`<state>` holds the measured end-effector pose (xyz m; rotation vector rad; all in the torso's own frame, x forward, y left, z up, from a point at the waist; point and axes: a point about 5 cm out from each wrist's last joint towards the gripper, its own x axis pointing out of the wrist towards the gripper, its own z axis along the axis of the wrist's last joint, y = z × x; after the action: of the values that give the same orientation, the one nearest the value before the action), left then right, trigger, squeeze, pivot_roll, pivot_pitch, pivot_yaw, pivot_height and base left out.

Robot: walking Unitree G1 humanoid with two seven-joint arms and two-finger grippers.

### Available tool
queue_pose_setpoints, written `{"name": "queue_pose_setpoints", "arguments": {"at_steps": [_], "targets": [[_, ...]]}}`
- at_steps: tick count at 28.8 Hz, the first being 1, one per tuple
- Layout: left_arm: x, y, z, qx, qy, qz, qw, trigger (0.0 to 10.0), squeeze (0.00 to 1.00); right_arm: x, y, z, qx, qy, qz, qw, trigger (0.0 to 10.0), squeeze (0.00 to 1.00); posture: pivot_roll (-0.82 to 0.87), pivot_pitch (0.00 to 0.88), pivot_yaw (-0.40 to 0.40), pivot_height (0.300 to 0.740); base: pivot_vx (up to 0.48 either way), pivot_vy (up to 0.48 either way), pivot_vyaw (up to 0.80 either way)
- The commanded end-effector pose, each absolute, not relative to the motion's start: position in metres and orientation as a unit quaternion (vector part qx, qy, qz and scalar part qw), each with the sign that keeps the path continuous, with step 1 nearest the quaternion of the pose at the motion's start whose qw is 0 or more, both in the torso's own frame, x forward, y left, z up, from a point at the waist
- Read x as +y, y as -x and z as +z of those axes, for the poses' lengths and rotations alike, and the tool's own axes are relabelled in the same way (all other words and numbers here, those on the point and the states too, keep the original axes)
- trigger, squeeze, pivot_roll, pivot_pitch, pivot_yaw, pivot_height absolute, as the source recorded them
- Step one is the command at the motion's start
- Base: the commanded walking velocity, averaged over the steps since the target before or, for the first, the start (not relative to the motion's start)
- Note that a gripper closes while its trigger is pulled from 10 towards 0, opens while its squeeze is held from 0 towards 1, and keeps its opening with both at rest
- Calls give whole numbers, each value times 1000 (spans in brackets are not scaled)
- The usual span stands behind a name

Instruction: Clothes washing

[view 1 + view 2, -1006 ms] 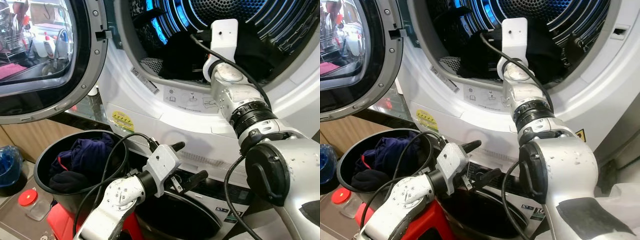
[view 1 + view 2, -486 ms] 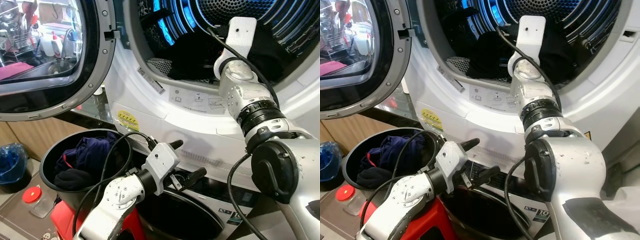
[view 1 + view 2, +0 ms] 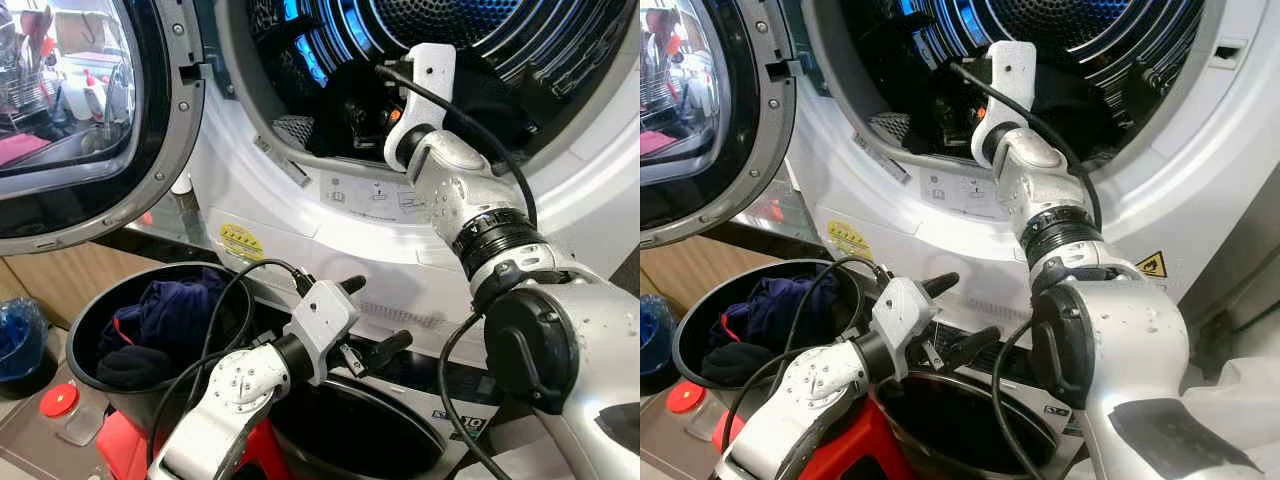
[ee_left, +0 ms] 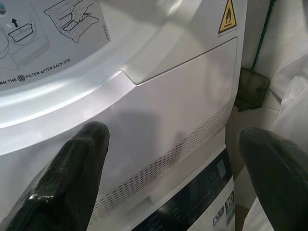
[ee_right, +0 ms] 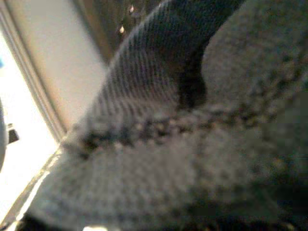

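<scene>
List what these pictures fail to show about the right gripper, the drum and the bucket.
- Right gripper: its fingers lie inside the dark drum, so open or shut cannot be told in the eye views.
- Right wrist view: blurred knit fabric up close; grip unclear.
- Bucket: the clothes hide its bottom.

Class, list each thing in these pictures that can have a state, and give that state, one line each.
Dryer door: swung open.
Drum: lit blue, dark clothing inside.
Black bucket: upright, holding dark clothes.
Left gripper: open, empty, in front of the machine.
Right gripper: reached into the drum, close against grey knit fabric.
</scene>
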<state>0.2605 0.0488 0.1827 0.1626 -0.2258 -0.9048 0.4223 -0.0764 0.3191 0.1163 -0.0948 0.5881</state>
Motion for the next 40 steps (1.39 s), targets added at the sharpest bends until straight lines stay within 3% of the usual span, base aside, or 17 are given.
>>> {"name": "queue_pose_setpoints", "arguments": {"at_steps": [1, 3, 7, 17, 23, 30, 40], "targets": [[48, -262, 185, -111, -85, -440, 887, 10000, 0, -77, -421, 319, -52, -63, 319, 944, 10000, 0, 75, 18, 48, 740, 0, 0, 0], [48, -262, 185, -111, -85, -441, 887, 10000, 0, -78, -419, 319, -62, -53, 352, 933, 10000, 0, 72, 20, 52, 740, 0, 0, 0], [49, -262, 185, -110, -85, -445, 885, 10000, 0, -85, -406, 311, -101, -4, 493, 864, 10000, 0, 64, 17, 57, 740, 0, 0, 0], [47, -262, 185, -109, -84, -453, 881, 10000, 0, -99, -395, 292, -110, -6, 570, 814, 10000, 0, 48, 16, 72, 740, 0, 0, 0], [46, -262, 185, -110, -83, -457, 879, 10000, 0, -105, -383, 272, -95, 38, 644, 758, 10000, 0, 42, 21, 74, 740, 0, 0, 0], [46, -261, 185, -108, -81, -463, 876, 10000, 0, -111, -377, 256, -65, 78, 670, 736, 10000, 0, 32, 23, 76, 740, 0, 0, 0], [44, -260, 183, -105, -79, -469, 873, 10000, 0, -125, -373, 217, 26, 189, 647, 739, 10000, 0, 29, 21, 74, 740, 0, 0, 0]]}}
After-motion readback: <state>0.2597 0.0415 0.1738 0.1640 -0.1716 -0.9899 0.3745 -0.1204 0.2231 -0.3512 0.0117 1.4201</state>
